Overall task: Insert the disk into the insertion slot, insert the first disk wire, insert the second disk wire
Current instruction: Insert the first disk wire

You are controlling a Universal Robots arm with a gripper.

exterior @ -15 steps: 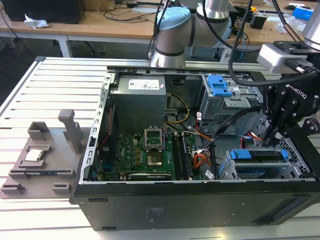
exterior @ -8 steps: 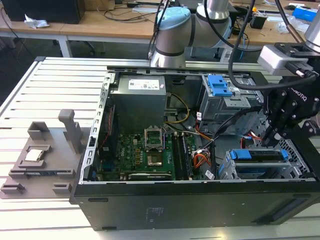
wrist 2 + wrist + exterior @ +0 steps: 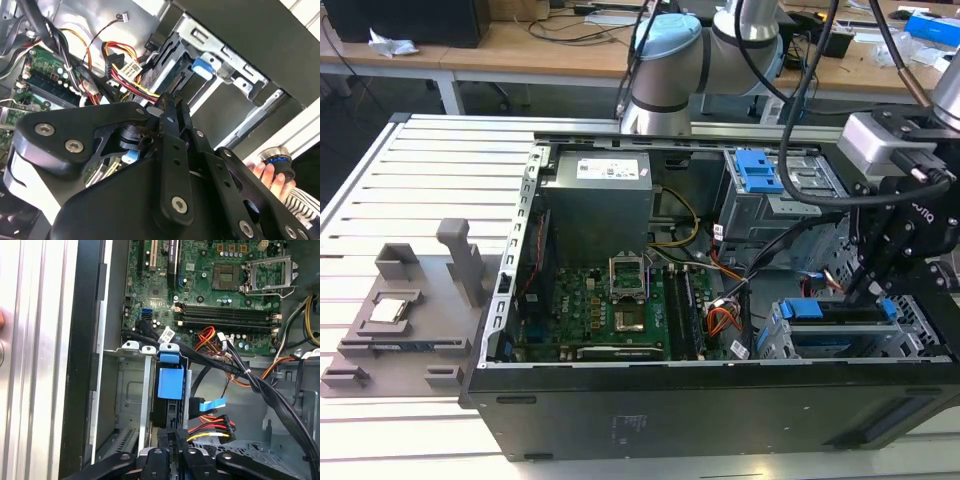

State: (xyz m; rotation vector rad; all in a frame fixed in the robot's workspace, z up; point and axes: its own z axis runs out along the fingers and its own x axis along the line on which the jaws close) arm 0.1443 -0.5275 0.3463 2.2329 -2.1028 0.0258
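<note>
Gripper: black two-finger gripper point(image 3: 169, 100) on jointed black links sat nearest the lens in both wrist views. Its fingers were drawn narrow, tips almost together, and whether they nipped anything could not be told.
Gripper's place: at the exterior view's right point(image 3: 861, 290), reaching down into the open black computer case point(image 3: 620, 420), just above the near drive cage.
Disk: the flat hard drive framed in a bright blue plastic carrier point(image 3: 170, 384) lay inside the cage, blue tab outward.
Insertion slot: the silver perforated sheet-metal cage point(image 3: 127, 390) stood at the near right corner of the case in the exterior view point(image 3: 775, 345), with the disk in it.
Wires: a yellow, red and black power bundle with a black plug point(image 3: 220, 421) and a flat blue data cable point(image 3: 212, 404) lay just beside the disk's end, seemingly unplugged.
Step in hand: by my judgement the disk was seated and the first disk wire was the work, since the gripper was near the plug.
Move's demands: probably a plug squared to the drive's socket and a straight push, clear of the black cables point(image 3: 240, 371) crossing the cage.
Bystander: a hand point(image 3: 267, 175) rested outside the case.
</note>
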